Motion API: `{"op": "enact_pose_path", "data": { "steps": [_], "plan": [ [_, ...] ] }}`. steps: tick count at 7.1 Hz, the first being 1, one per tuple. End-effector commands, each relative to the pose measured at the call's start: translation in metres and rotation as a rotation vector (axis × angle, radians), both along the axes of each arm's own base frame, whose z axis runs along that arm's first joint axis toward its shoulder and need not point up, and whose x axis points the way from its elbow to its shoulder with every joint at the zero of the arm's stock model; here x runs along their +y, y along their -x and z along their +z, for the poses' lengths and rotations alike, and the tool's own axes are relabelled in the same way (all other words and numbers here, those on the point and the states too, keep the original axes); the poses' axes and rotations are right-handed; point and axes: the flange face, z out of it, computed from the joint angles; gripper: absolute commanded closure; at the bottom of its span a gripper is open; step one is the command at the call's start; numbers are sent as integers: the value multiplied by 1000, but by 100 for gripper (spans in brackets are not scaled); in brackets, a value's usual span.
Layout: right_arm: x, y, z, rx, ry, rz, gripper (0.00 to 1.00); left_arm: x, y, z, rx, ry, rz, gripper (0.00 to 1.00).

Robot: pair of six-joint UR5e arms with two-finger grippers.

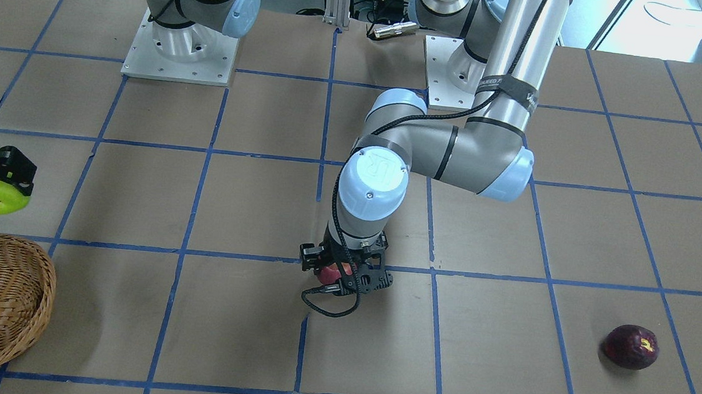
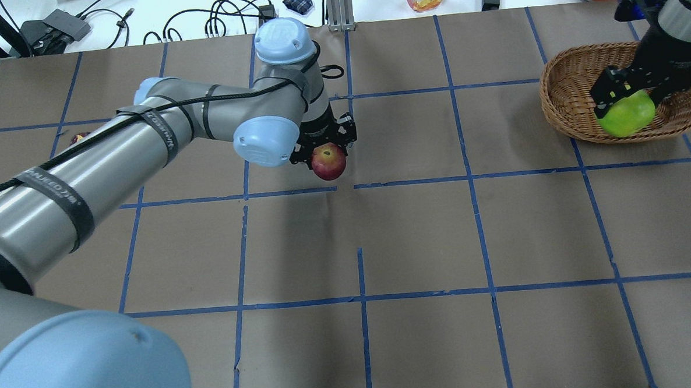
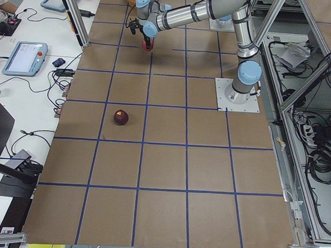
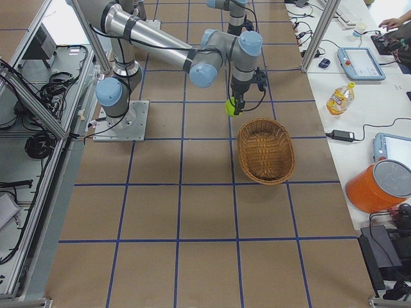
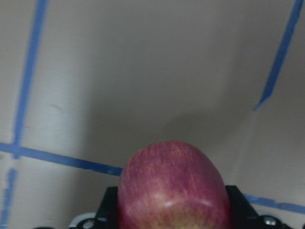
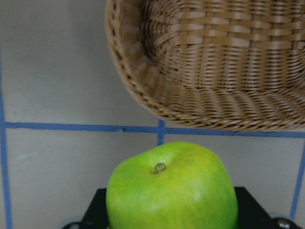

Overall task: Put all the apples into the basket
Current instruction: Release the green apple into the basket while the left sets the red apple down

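Red apple (image 5: 171,186) pinched in left jaws, green apple (image 6: 171,191) in right jaws; maroon apple (image 1: 630,347) clear frontally, perhaps glimpsed overhead.

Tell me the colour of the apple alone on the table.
Dark maroon apple, yellow spot; clearest in front-facing view.

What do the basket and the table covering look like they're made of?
Basket: woven wicker or rattan, tan, faintly glossy; interlaced strands and braided rim show. Table covering: probably matte brown paper or card; flat, dull, gridded with blue tape.
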Motion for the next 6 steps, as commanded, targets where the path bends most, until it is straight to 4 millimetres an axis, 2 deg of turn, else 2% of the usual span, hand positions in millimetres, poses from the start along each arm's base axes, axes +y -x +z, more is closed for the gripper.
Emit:
{"op": "enact_pose_path", "data": {
  "steps": [1, 2, 3, 4, 5, 6],
  "plan": [
    [-29, 64, -35, 91, 40, -5, 100, 18, 34, -31, -8, -38, -21, 51],
    [-39, 92, -35, 134, 38, -27, 100, 21, 36, -31, -6, -44, -27, 1],
    [-59, 105, -40, 149, 41, -29, 100, 25, 35, -28, -11, -69, -30, 0],
    [-80, 123, -56, 185, 16, -32, 100, 24, 27, -6, -19, -96, -31, 0],
    [-101, 138, -74, 200, 3, -34, 100, 6, 10, 32, 29, -79, 5, 0],
    [-117, 146, -73, 213, 20, -36, 100, -14, -29, 72, 41, -113, -32, 0]
  ]
}}
